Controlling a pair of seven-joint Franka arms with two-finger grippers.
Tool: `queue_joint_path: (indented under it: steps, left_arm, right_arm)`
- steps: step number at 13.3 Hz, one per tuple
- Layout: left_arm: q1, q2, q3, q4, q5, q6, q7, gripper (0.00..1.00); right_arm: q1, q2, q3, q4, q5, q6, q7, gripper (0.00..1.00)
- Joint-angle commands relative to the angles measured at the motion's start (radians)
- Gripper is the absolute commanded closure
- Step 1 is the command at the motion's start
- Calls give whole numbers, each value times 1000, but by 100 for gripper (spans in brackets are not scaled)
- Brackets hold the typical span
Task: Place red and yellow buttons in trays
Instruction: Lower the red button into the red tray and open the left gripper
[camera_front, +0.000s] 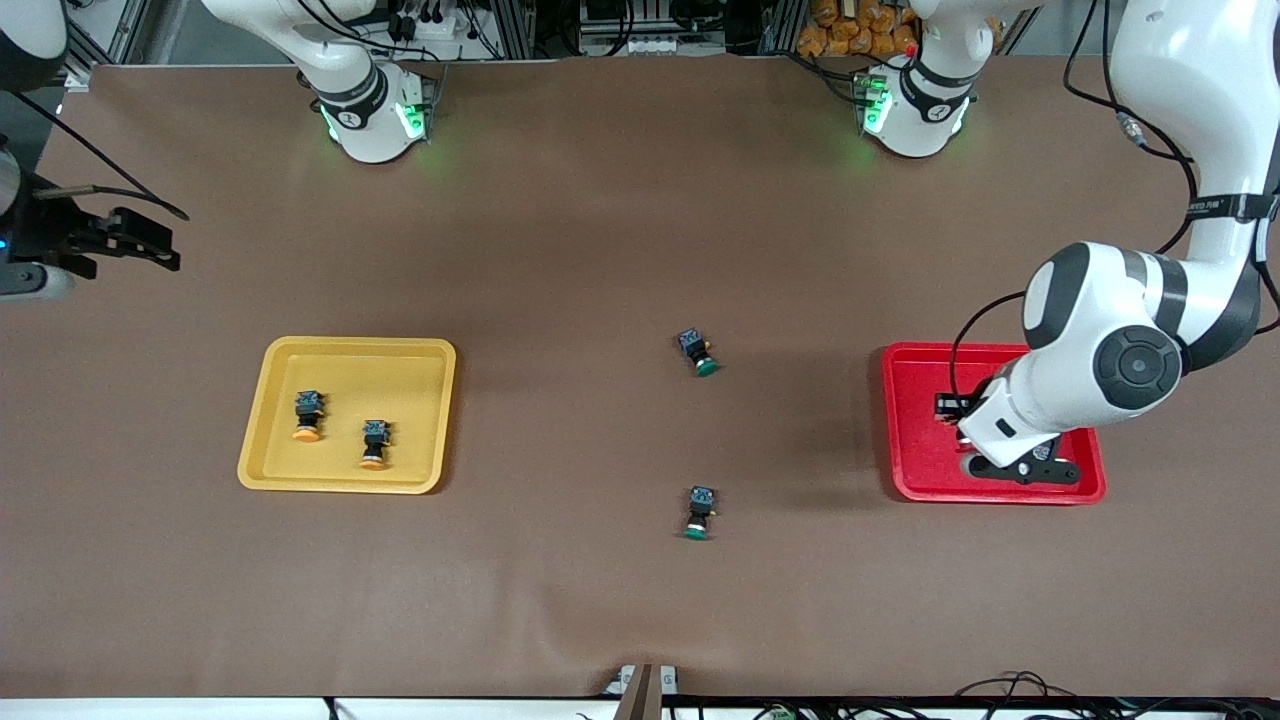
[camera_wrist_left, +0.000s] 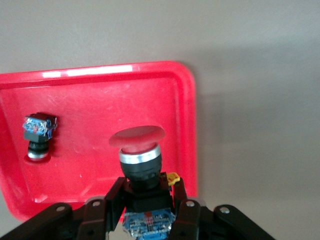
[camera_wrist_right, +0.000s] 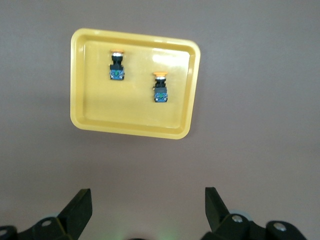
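My left gripper (camera_wrist_left: 148, 192) is shut on the black body of a red button (camera_wrist_left: 137, 137), whose cap points away from the wrist. It hangs over the red tray (camera_wrist_left: 100, 100), near one corner. A second red button (camera_wrist_left: 38, 135) lies in that tray, and my left wrist half hides it (camera_front: 945, 405) in the front view. The red tray (camera_front: 915, 420) sits toward the left arm's end. Two yellow buttons (camera_front: 308, 415) (camera_front: 375, 443) lie in the yellow tray (camera_front: 350, 350). My right gripper (camera_front: 150, 245) waits open and empty at the right arm's end, off the yellow tray (camera_wrist_right: 80, 100).
Two green-capped buttons lie on the brown table between the trays, one (camera_front: 697, 352) farther from the front camera and one (camera_front: 700, 512) nearer to it. Cables run along the table's front edge.
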Motion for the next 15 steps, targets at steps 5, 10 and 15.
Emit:
queue_joint_path:
  steps: [5,10,15]
  left_arm:
    - [121,18,-17,-240,-5,276,100,100]
    - [140,46,-15,-228,1,279,123,0]
    - [138,-17,-29,-65,2,88,123,0]
  right_arm:
    - [-66,-5,67,71,-5,-34,-18,0]
    - [-54,10,68,82,38,-112,31,0]
    - [-14,10,70,85,50,-109,38,0]
